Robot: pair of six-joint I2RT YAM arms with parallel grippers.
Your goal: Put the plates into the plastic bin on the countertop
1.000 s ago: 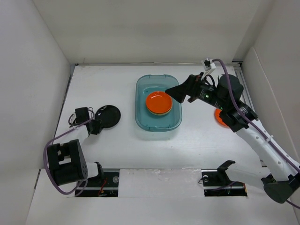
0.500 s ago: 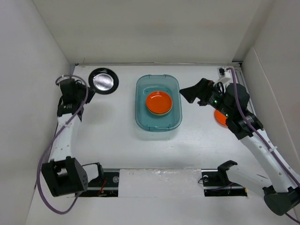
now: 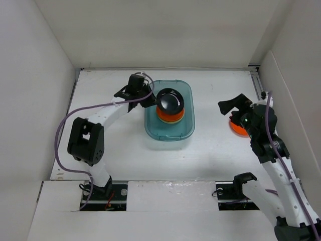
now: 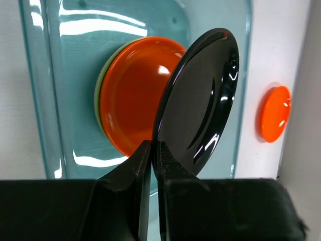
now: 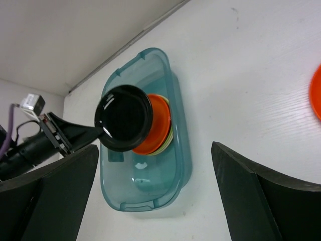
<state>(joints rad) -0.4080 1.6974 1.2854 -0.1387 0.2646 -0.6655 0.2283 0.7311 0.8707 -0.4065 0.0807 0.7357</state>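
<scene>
Black plate (image 3: 169, 102) now above plastic bin (image 3: 168, 132)

Black plate (image 3: 169, 102) above orange-topped stack (image 3: 167, 118) in teal bin (image 3: 159, 132) — another orange plate (image 3: 236, 128) outside.

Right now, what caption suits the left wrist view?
Left end effector pinches a black plate by its rim over the orange plate in the teal bin.

stack in the plastic bin (image 3: 150, 128): my black plate (image 3: 169, 102) covers most of the top orange plate (image 3: 165, 118); the green plate (image 4: 98, 95) beneath shows only a rim; anything lower I cannot see
loose orange plate (image 3: 236, 128): half under my right arm (image 3: 271, 150); cut by the frame edge in my right wrist view
my right fingers (image 5: 45, 201): blurred, cut off below
</scene>
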